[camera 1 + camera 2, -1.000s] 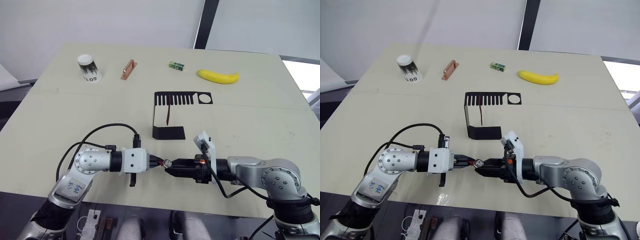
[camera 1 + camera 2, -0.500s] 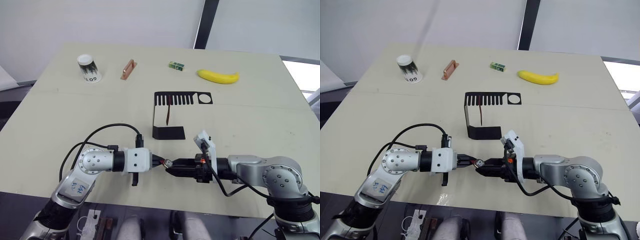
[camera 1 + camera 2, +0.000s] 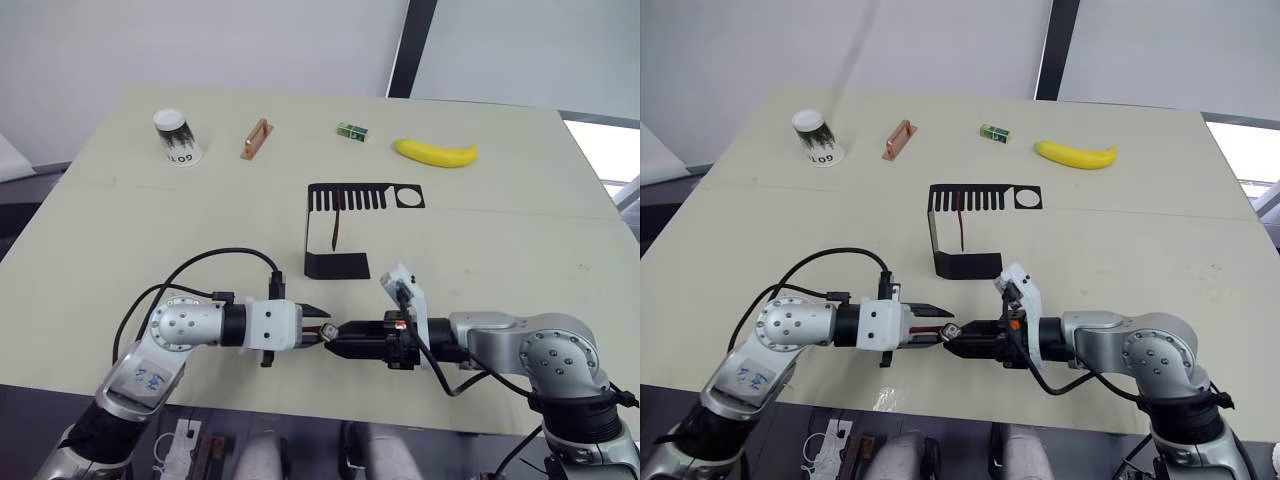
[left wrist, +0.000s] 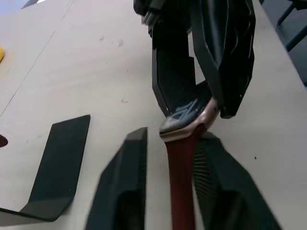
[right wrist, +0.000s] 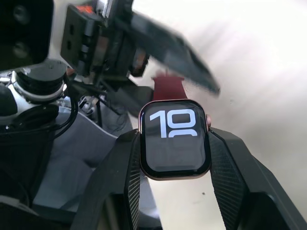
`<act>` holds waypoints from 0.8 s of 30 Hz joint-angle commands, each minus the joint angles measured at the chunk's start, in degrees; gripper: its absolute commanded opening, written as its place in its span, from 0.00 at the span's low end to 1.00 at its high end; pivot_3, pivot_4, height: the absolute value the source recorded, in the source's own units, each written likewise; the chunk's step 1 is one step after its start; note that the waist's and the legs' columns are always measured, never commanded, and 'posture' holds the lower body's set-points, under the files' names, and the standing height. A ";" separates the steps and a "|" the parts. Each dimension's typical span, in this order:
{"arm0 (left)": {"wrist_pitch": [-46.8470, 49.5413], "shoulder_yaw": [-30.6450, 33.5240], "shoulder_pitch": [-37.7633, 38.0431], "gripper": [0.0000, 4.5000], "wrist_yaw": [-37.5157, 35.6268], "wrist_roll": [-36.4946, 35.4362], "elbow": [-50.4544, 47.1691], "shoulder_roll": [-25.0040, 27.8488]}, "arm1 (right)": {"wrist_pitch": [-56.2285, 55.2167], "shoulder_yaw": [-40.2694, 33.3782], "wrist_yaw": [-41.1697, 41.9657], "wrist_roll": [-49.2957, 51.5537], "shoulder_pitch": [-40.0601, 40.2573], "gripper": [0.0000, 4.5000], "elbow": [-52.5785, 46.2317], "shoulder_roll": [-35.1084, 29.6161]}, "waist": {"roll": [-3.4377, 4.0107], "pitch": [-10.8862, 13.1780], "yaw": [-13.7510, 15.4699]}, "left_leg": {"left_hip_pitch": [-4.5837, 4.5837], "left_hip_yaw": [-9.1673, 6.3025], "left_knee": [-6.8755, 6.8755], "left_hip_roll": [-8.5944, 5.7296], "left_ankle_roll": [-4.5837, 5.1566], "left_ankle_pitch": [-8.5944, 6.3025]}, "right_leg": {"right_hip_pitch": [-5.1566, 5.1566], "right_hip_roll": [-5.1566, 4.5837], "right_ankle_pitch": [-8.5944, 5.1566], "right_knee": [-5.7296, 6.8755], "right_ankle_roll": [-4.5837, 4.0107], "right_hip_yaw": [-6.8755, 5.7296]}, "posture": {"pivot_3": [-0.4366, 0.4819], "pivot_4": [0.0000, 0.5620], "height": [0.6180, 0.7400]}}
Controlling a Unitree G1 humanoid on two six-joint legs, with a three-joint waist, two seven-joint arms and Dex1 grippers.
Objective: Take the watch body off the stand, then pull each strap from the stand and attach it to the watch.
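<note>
My right gripper [image 3: 336, 338] is shut on the watch body [image 5: 175, 139], a small dark square case whose screen shows light digits, held above the table top. One dark-red strap [image 4: 181, 182] butts against the case's edge and runs back between the fingers of my left gripper [image 3: 317, 328], which stands open around it. The black stand [image 3: 338, 266] sits just behind the grippers. The other strap [image 3: 337, 228] hangs from a slot in its comb-like top plate.
Along the far side of the table stand a paper cup [image 3: 177, 137], a copper-coloured bar [image 3: 256, 138], a small green block [image 3: 351, 130] and a banana [image 3: 435, 152]. Bare table top lies right under both grippers.
My left gripper's fingers have spread apart and let go of the strap. The right gripper with the watch body has shifted slightly to the left.
</note>
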 commanded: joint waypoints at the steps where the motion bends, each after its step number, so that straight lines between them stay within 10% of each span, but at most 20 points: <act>1: -2.45 7.28 4.33 0.75 -2.86 -3.81 -0.06 4.40 | -3.02 0.26 4.79 -2.71 0.22 0.34 -3.56 -2.72 | 0.00 0.00 0.00 | 0.00 0.00 0.00 0.00 0.00 0.00 | 0.00 0.00 0.00 -0.01 0.00 0.00 | 0.48 0.27 1.00; 4: -5.26 13.89 7.67 1.00 -8.11 -8.64 5.05 8.65 | -8.15 1.04 9.74 -8.00 0.57 0.34 -4.52 -5.22 | 0.01 0.01 0.11 | 0.00 -0.01 -0.01 0.00 0.06 -0.03 | 0.00 0.00 0.00 -0.05 0.00 -0.01 | 0.48 0.27 1.00; 16: 4.04 25.81 7.85 1.00 -16.20 -30.76 9.41 10.84 | -72.14 12.07 31.97 -58.30 8.05 0.34 -0.80 -15.19 | 0.00 0.01 0.07 | -0.06 0.03 0.07 -0.07 0.03 -0.06 | -0.01 0.00 0.00 -0.13 0.05 -0.07 | 0.48 0.27 1.00; 24: 4.38 27.13 9.15 1.00 -18.28 -33.16 9.41 10.46 | -79.62 10.71 33.42 -61.86 8.37 0.34 0.76 -14.33 | 0.01 0.01 0.08 | 0.05 0.09 0.04 0.00 -0.16 0.02 | -0.01 0.07 -0.02 -0.02 0.00 -0.02 | 0.48 0.27 1.00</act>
